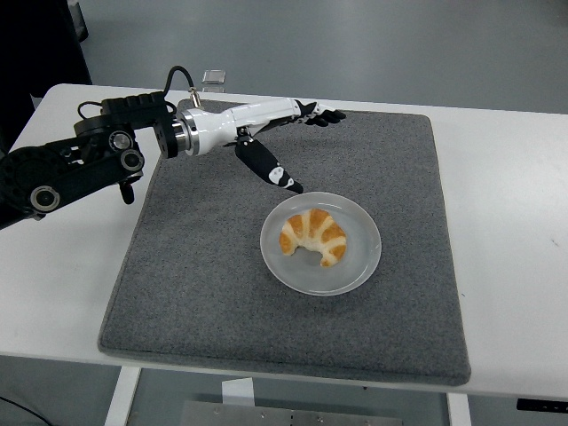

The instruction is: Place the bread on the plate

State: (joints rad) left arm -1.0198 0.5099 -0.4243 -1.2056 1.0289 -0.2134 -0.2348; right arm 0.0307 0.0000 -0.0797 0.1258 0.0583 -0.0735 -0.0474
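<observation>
Bread [312,237]: croissant, judged light, soft, flaky; grip across its thick middle.
Plate [362,266]: mid-mat, holds bread.
Left hand [266,124]: fingers spread, empty, near mat's far edge.

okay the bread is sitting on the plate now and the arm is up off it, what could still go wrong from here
Little looks at risk. The bread lies wholly inside the plate, and the left hand is open above the far part of the grey mat. Its thumb hangs down toward the plate, so a low sweep could nudge the rim. The plate is light-looking and might slide if bumped.
</observation>
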